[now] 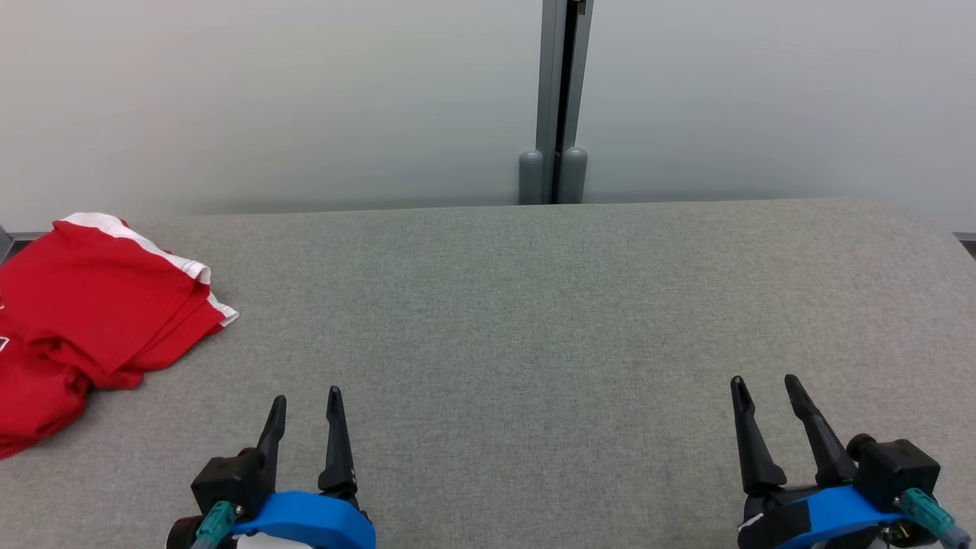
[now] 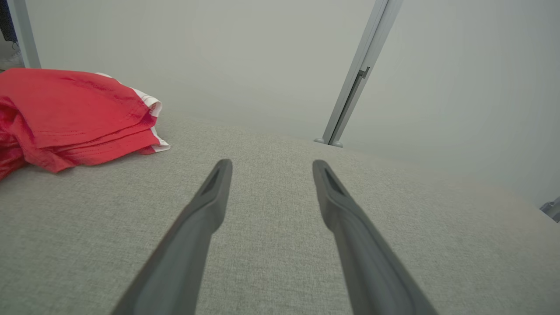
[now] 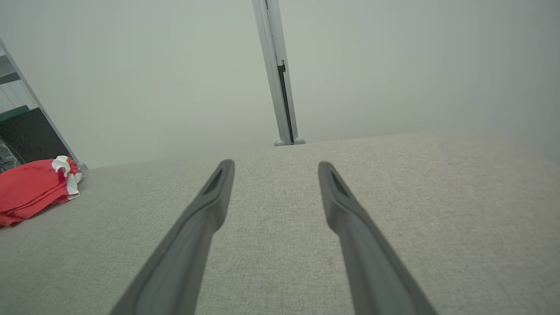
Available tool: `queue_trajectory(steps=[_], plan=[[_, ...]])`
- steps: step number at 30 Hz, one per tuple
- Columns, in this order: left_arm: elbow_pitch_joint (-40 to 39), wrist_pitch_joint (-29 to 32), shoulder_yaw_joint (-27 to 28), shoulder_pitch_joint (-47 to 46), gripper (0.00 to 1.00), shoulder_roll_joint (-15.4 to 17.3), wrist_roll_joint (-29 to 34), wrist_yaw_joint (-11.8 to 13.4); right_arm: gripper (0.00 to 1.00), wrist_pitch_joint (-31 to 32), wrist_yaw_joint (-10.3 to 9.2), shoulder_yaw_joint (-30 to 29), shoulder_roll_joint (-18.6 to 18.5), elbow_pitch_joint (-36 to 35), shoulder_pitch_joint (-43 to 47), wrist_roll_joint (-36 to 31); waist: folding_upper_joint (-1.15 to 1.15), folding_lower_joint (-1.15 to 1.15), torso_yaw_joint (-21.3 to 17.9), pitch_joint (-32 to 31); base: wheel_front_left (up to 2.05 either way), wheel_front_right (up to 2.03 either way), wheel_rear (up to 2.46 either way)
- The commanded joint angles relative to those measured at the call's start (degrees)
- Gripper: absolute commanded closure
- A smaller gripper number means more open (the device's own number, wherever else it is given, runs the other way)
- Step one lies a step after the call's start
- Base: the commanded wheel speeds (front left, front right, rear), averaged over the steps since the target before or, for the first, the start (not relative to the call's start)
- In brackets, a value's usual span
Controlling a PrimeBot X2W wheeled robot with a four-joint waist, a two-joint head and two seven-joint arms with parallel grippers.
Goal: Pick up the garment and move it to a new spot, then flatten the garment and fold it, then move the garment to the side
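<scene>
At the far left of the grey fabric-covered table (image 1: 534, 305), the red garment (image 1: 91, 305) with its white trim lies in a loosely folded, rumpled heap, its left side running off the edge of my head view. Just to the right of it and nearer to me, my left gripper (image 1: 306, 394) hovers low over the cloth surface, its two dark fingers spread apart with nothing between them. The garment sits ahead of this gripper and off to its left, near but not touching; in my left wrist view the stacked red folds rise at the upper left, clear of both fingers. Further right, behind the middle of the table, a grey partition post (image 1: 554, 99) stands upright between two pale wall panels. At the right, my right gripper (image 1: 763, 379) also hangs over bare table, fingers parted and empty, pointing towards the far edge. The garment lies well apart from it, across the width of the table; my right wrist view catches it small at the far left.
</scene>
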Motion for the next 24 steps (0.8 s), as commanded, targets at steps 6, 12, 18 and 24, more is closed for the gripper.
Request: queue_trajectory(steps=[6,12,18,24], plan=[[0.7,-1.2,-0.9,-0.3,0.00,0.2,2.6,0.5,0.00,-1.2,0.13,0.1,-0.5,-0.2,0.3,-3.6,0.00,0.00,0.1,-0.1,0.00,0.00,0.00],[1.9,-1.8,-1.5,-0.5,0.00,0.2,4.0,0.7,0.00,-1.9,0.14,-0.1,-0.6,0.3,0.1,-6.1,0.00,0.00,0.1,-0.1,0.00,0.00,0.00],[3.1,-2.5,-2.0,-0.7,0.00,0.2,5.6,0.9,0.00,-2.6,0.14,-0.4,-0.6,1.0,-0.5,-8.1,0.00,0.00,0.1,-0.1,0.00,0.00,0.00],[4.0,-3.1,-2.4,-0.8,0.00,0.2,7.1,1.2,0.00,-3.1,0.15,-0.4,-0.6,1.6,-0.7,-10.2,0.00,0.00,0.2,-0.2,0.00,0.00,0.00]])
